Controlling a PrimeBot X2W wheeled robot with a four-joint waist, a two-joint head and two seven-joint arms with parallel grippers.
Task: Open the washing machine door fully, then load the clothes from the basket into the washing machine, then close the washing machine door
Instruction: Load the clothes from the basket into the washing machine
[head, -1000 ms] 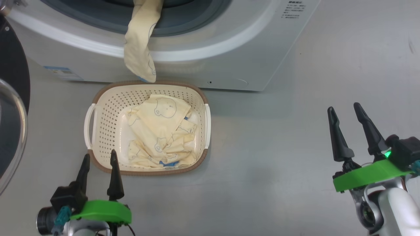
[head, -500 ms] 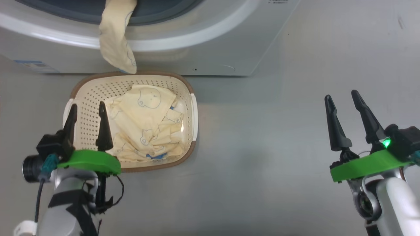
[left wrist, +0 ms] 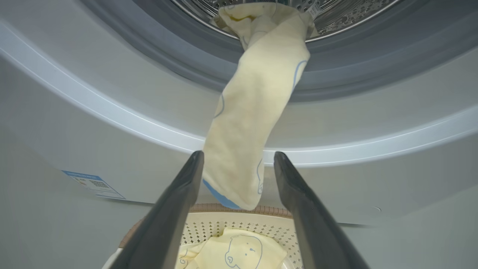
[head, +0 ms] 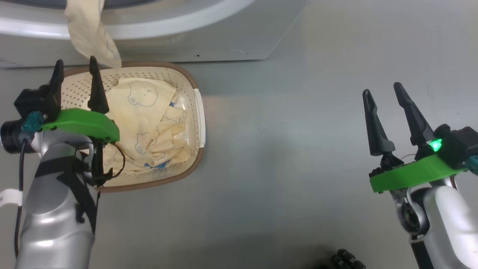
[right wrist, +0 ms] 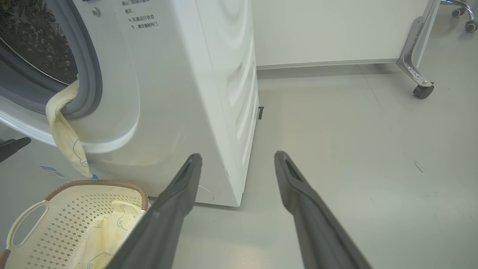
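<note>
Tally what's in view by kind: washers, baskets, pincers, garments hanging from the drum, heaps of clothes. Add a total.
Washing machine: 1
Basket: 1
Hanging garment: 1
Heap of clothes in the basket: 1
Pincers: 2, left pincer and right pincer
Total: 6

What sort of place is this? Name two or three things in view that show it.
Probably a lab or test room set up for laundry: a washing machine stands on a bare grey floor, a basket of clothes before it, and a metal leg on a caster nearby.
</note>
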